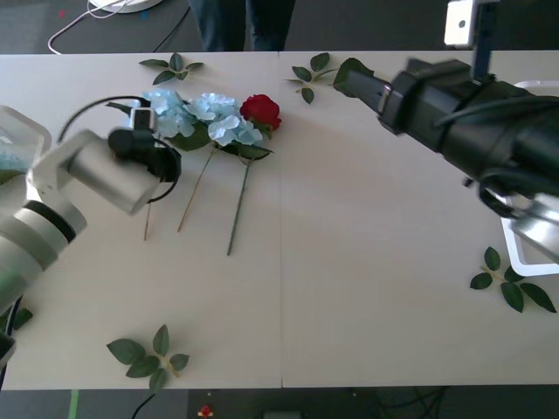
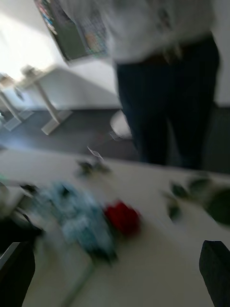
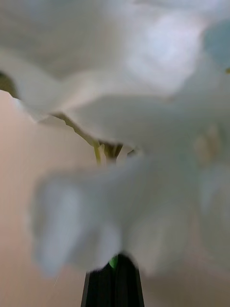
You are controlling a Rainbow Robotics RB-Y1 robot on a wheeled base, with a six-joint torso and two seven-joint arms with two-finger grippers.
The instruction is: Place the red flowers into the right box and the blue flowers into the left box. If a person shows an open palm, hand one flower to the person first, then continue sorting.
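Smooth cream table [image 1: 349, 262], left hand [image 3: 114, 283] pinched on ruffled blue flowers [image 1: 188, 113], right hand [image 2: 115, 268] spread apart

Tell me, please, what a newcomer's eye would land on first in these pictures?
Most likely the one red flower lying against the blue flowers at the far side of the table, stems pointing back toward the robot. Next, the left hand is down at the left end of that cluster, its camera pressed against pale petals with the fingers together. The right hand hangs above the table's far right, fingers apart.
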